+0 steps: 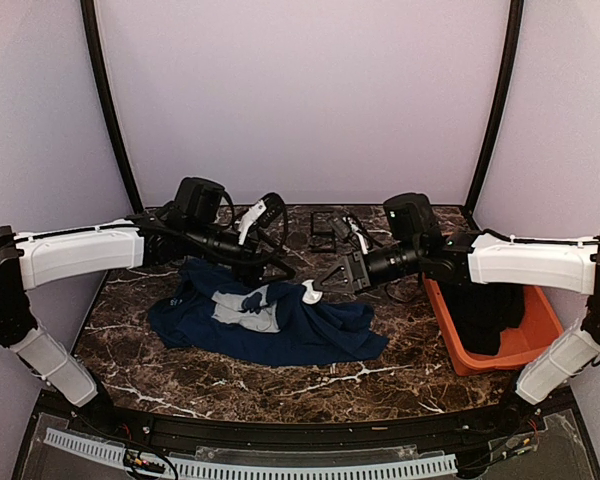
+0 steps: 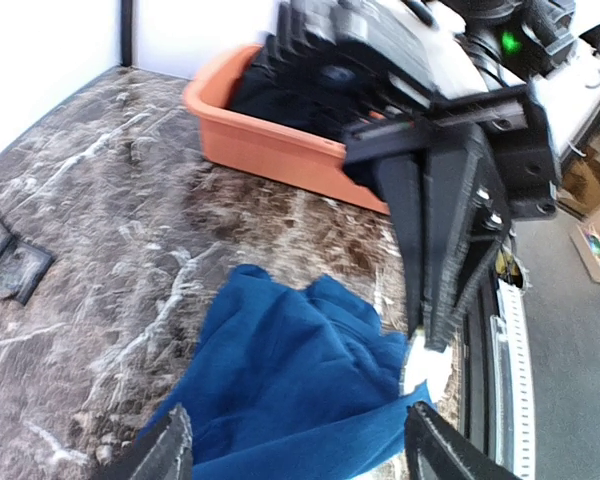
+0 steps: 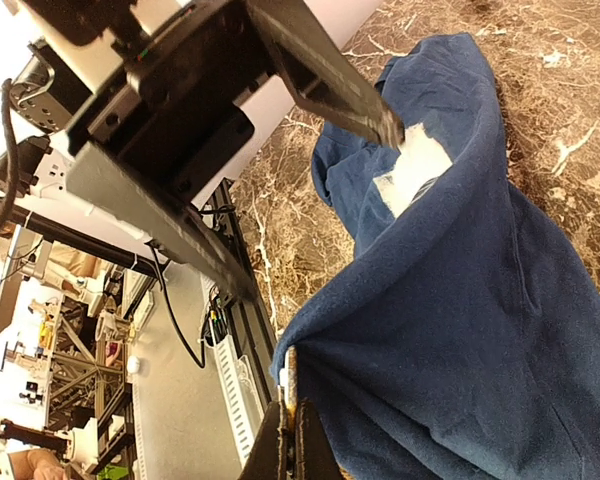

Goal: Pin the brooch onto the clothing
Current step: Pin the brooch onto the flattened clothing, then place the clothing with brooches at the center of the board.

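pinning is judged nearly done: the brooch (image 3: 412,168) is seen on the navy t-shirt (image 3: 460,320), which is gripped by the closed right tool (image 3: 295,440); the left tool (image 2: 298,430) is spread wide; fastening cannot be confirmed.

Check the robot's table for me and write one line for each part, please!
Surface: dark brown marble-patterned tabletop, shirt lying on it.
Job's things: navy blue fabric T-shirt crumpled mid-table, one fold lifted; small white bit on that fold, perhaps the brooch's back, cannot tell.
Clutter: orange plastic bin at right holding a black garment; small black hinged case at the back.
Grippers: left gripper open over the shirt; right gripper shut on the lifted fold.
Cables: black cables looped along the left arm.
Surroundings: pale walls, black corner posts.
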{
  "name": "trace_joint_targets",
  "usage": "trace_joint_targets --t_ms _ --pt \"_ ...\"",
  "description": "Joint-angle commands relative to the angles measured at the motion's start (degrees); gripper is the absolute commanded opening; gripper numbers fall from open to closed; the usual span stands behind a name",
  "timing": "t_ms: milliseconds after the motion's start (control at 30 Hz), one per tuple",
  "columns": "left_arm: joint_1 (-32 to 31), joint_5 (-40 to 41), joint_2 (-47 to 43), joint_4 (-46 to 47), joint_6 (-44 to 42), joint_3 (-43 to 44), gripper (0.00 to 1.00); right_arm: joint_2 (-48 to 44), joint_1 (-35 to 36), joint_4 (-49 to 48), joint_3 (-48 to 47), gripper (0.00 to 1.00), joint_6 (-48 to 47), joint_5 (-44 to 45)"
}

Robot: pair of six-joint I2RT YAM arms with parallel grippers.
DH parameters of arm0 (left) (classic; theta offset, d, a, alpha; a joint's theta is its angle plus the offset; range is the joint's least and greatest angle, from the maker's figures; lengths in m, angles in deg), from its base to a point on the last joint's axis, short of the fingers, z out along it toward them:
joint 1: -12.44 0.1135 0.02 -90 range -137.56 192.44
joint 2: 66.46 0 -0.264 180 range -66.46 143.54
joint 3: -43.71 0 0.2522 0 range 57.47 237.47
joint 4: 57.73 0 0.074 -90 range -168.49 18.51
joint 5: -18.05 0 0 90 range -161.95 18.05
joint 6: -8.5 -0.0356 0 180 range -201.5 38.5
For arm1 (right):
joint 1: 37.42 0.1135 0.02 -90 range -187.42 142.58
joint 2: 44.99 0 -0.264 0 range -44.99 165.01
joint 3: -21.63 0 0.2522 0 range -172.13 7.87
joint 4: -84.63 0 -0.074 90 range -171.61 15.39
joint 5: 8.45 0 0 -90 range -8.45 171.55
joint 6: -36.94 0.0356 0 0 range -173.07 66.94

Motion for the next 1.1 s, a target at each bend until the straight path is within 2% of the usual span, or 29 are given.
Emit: trace_joint_targets --t_ms 0,67,167,300,400,533,667,733,833,900,1000,1067 --pt "0.40 6.15 -2.33 0.78 0.99 -0.83 0.77 -0.08 0.25 1.33 0.01 0.00 -1.71 1.65" --pt "0.50 9.20 -2.25 -0.50 0.75 -0.38 0.83 0.02 0.23 2.12 -0.21 0.00 -2.25 2.66" --pt "0.52 19.13 -1.22 -7.04 0.56 2.96 0.96 0.33 0.25 5.73 -1.23 0.00 -3.75 6.33" --pt "0.68 33.35 2.54 -23.57 0.68 14.02 0.99 1.54 0.18 14.67 -4.48 0.00 -6.90 16.89" --pt "2.70 35.80 3.40 -29.96 2.96 18.03 0.99 2.48 0.17 18.09 -5.29 0.00 -7.86 24.20" --pt "6.21 37.00 1.42 -31.21 5.97 15.48 0.99 4.13 0.18 18.44 -5.04 0.00 -6.87 26.93" --pt "8.79 38.56 1.22 -26.79 9.73 7.44 0.99 6.96 0.17 19.07 -5.13 0.02 -6.43 28.13" --pt "9.69 36.45 1.69 -24.27 11.18 1.77 0.99 8.64 0.17 20.32 -5.72 0.08 -6.94 29.15" --pt "9.99 36.04 2.75 -22.67 11.78 -0.72 0.99 11.18 -0.19 21.79 -6.61 0.21 -7.95 28.72" --pt "10.06 35.94 3.54 -22.58 11.67 -0.65 0.99 12.64 -0.65 22.71 -7.30 0.34 -8.27 27.36" --pt "10.62 36.07 3.97 -22.70 11.52 -0.33 0.99 13.65 -0.88 24.17 -8.03 0.59 -8.43 28.61" --pt "11.57 36.05 3.88 -22.54 11.79 -0.78 0.99 13.57 -1.08 24.90 -8.22 0.70 -8.43 30.41"
